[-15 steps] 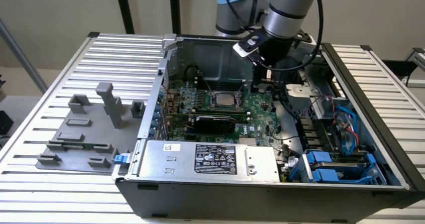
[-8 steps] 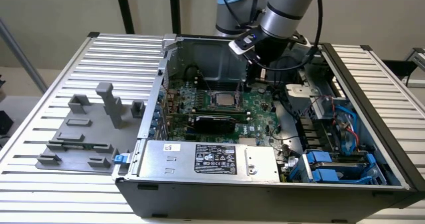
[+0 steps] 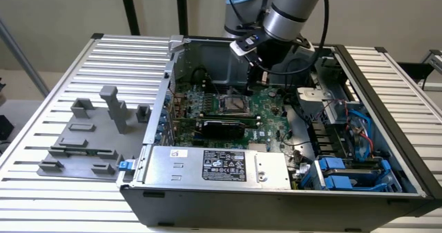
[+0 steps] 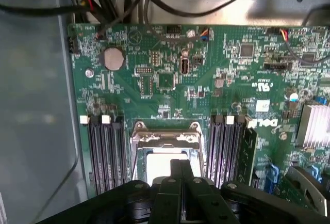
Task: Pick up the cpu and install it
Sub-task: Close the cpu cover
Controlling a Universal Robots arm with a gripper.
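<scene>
Hand (image 3: pixel 257 81) of the single arm hangs inside the open computer case (image 3: pixel 276 208), low over the green motherboard (image 3: pixel 273 120). In the wrist view the hand (image 4: pixel 179 170) is black and stands directly over the socket (image 4: pixel 166 137). It is shut.

One cpu (image 4: pixel 156 165) is to see. It is a small flat square with a pale, shiny top. It sits inside the silver metal frame of the socket, and the hand covers part of it. The hand does not touch it. In the exterior view the same square (image 3: pixel 235 104) looks grey and lies near the middle of the board.

Beside the socket I count four dark memory slots (image 4: pixel 103 157) on one side and four on the other. One round coin battery (image 4: pixel 113 58) sits on the board. One silver power supply (image 3: pixel 214 165) fills the near side of the case. On the slatted desk (image 3: pixel 69 212), at the exterior view's left, lies one grey fixture plate (image 3: pixel 86 153) with several blocks.
</scene>
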